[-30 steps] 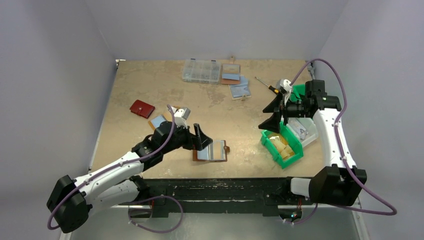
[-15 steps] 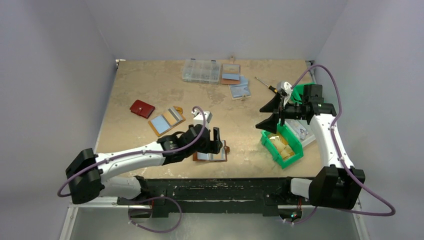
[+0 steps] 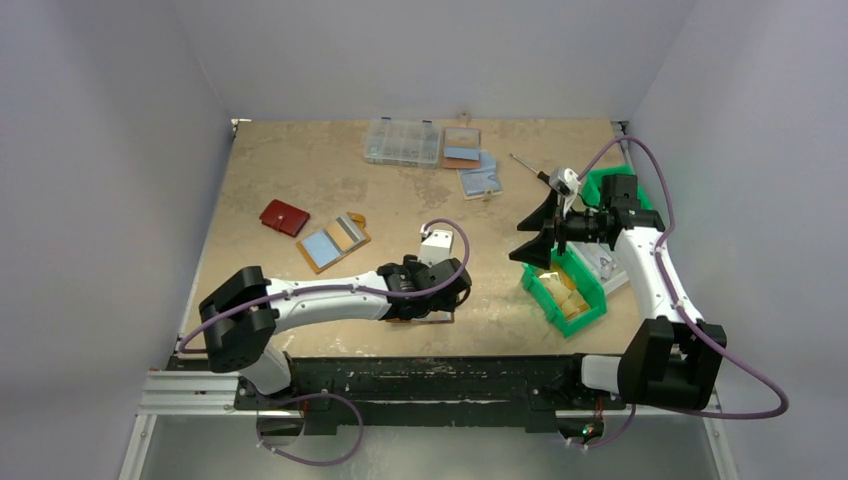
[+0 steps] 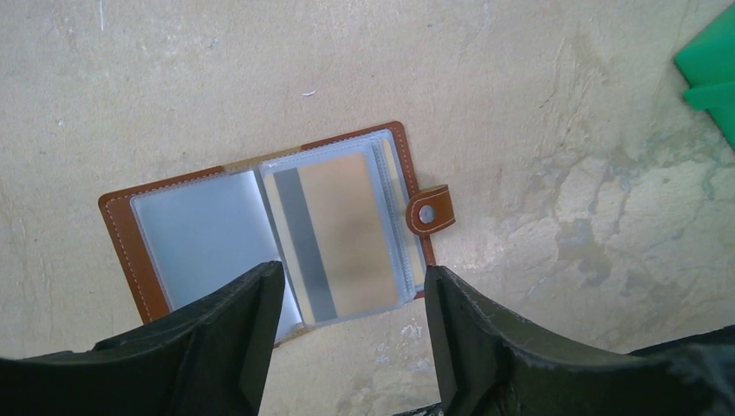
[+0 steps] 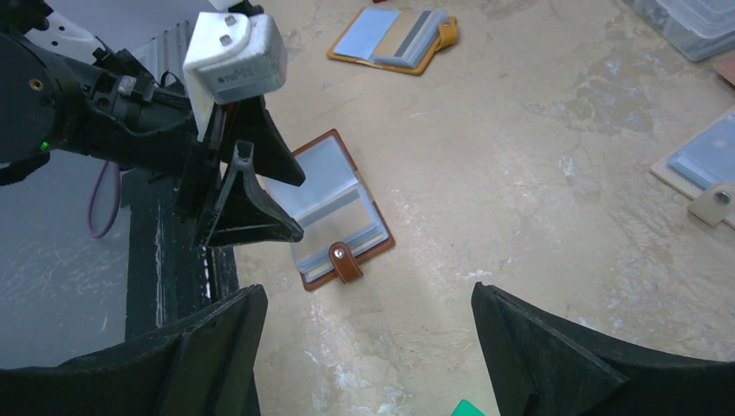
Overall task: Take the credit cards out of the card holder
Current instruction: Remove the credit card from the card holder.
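Note:
The brown leather card holder lies open on the table, its snap tab to the right. A gold-orange credit card with a grey stripe shows in its right clear sleeve; the left sleeve looks pale and blank. My left gripper hovers over the holder's near edge, jaws open with nothing between them. In the top view the left gripper covers most of the holder. My right gripper stands wide open and empty, off to the right of the holder.
A green bin sits right of the holder under the right arm. A dark red wallet and a brown holder with a blue card lie to the left. A clear organiser box, further holders and a screwdriver lie at the back.
My left arm has swung right and stretched out low over the open card holder, and its jaws have narrowed. The right gripper has drifted slightly and stays wide open.

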You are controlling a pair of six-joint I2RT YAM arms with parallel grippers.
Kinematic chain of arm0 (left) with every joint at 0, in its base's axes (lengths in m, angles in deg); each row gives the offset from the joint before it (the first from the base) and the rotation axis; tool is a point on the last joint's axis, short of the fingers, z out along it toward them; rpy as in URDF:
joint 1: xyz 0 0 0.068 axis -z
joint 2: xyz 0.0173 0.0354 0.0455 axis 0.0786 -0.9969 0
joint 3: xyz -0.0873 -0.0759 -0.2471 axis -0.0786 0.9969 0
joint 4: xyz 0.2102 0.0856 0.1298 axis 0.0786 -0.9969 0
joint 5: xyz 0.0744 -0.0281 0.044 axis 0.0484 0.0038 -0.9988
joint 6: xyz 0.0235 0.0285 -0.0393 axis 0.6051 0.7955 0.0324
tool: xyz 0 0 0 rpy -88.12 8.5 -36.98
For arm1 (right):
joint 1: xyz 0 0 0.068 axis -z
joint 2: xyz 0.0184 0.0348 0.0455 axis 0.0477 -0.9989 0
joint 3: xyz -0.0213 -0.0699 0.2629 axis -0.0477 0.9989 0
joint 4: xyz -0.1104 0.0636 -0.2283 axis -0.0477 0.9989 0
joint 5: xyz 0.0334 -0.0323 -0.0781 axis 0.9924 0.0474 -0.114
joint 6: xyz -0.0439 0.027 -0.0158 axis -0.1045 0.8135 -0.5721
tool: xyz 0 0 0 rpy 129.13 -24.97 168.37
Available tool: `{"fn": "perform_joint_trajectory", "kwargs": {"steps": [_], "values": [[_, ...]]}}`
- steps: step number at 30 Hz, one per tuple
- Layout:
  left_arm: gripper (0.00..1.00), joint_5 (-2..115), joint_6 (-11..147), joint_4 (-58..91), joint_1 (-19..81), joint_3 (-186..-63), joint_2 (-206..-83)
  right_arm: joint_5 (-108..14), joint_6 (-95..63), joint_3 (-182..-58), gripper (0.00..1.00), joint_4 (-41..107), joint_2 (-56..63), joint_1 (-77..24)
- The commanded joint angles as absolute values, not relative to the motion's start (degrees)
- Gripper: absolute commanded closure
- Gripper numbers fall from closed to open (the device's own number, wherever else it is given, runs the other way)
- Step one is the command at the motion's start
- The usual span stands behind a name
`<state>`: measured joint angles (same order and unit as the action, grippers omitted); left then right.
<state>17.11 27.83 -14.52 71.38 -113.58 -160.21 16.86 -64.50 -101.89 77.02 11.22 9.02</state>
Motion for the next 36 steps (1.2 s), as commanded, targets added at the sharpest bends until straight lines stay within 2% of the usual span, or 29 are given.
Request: {"fn": "perform_joint_trajectory", "kwargs": {"steps": [1,4,6,36], "values": [[0.37,15.2,25.2,-16.3,72.0,-116.3,-162.7,18.5,-63.0,-101.8,0.01,74.4,12.3,9.1],[0.46,14.9,24.0,-16.8,72.2,-116.7,-164.1,18.5,-63.0,-101.8,0.01,74.3,12.2,9.1],[0.47,14.3,22.9,-17.2,72.3,-116.9,-164.8,18.5,-62.9,-101.7,0.01,74.3,12.1,9.1],[0.43,13.8,20.4,-24.4,72.4,-123.6,-175.5,18.4,-62.6,-101.7,0.01,74.6,11.0,9.1]]}}
